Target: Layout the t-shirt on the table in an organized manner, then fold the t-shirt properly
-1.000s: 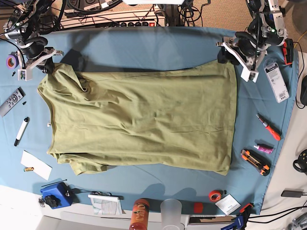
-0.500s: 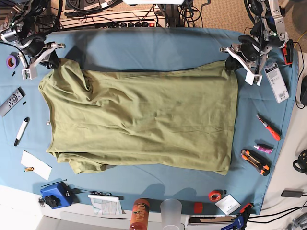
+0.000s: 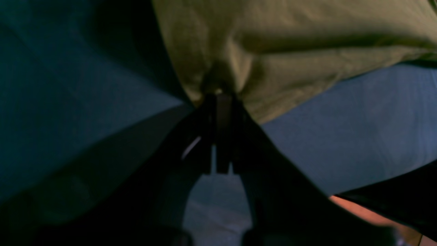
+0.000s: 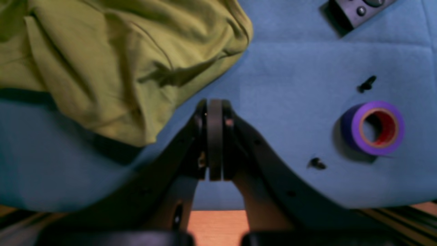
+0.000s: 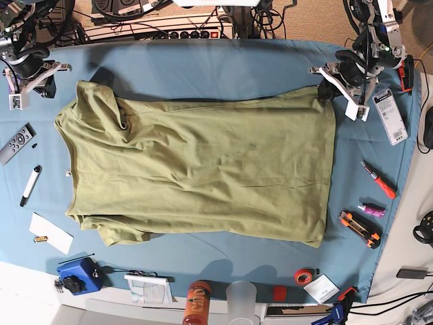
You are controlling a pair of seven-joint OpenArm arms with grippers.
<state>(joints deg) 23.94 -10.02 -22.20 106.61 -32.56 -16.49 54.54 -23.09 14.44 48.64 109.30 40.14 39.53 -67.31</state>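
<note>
The olive-green t-shirt (image 5: 203,169) lies spread almost flat on the teal table (image 5: 216,64), hem to the right, sleeves to the left. My left gripper (image 5: 327,87) is at the shirt's far right corner. In the left wrist view it (image 3: 218,95) is shut on a pinch of the shirt (image 3: 290,44). My right gripper (image 5: 44,81) is off the shirt's far left corner, apart from the cloth. In the right wrist view it (image 4: 215,102) is shut and empty over the bare table (image 4: 290,68), with the shirt's edge (image 4: 119,68) to its left.
A purple tape roll (image 4: 374,128) and a remote (image 4: 358,10) lie close to the right gripper. A remote (image 5: 16,142), marker (image 5: 30,184) and paper (image 5: 51,232) lie at the left edge. A screwdriver (image 5: 379,179), cutter (image 5: 358,227) and white box (image 5: 390,114) lie at the right.
My right gripper has let go of the shirt's far left corner and moved left, away from it. That corner now rests on the table. The left gripper has barely moved.
</note>
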